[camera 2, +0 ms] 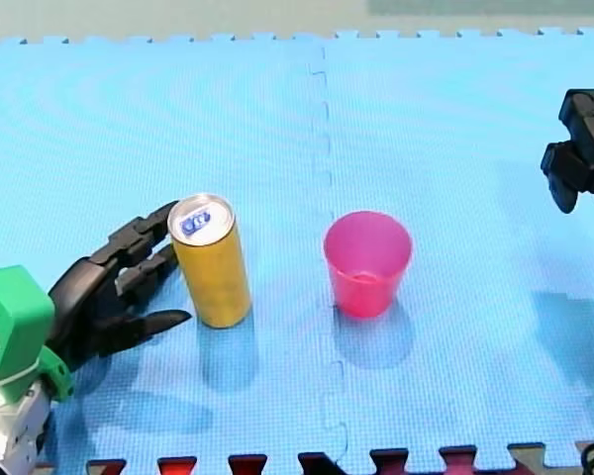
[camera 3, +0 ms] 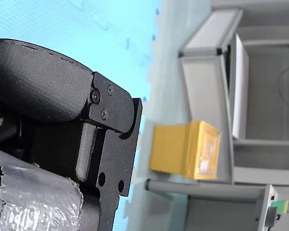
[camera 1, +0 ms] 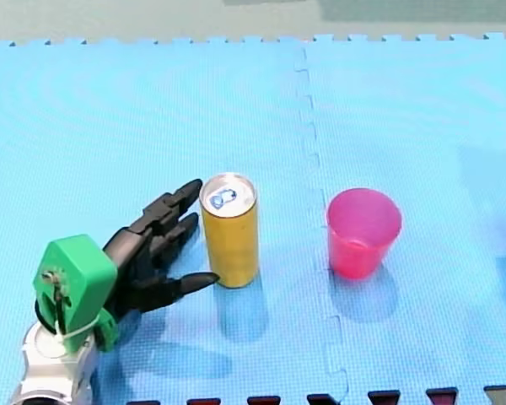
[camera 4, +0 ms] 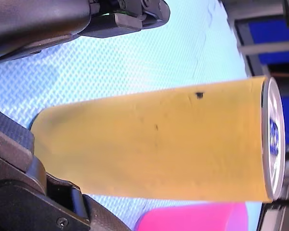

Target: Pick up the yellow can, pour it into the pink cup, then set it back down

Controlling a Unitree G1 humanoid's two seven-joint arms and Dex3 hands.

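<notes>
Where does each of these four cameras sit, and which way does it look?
First head view: on the head, looking down at blue mat; left hand by yellow can, pink cup.
Second head view: same scene, slightly aside; right hand at right edge.
First wrist view: at a wrist, past a black hand part toward grey shelving.
Second wrist view: left wrist, close on the can; shares can and cup with head views.

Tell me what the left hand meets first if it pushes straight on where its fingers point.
The yellow can: the left hand is open right beside it, pointing at its side, so contact looks near-immediate.
</notes>
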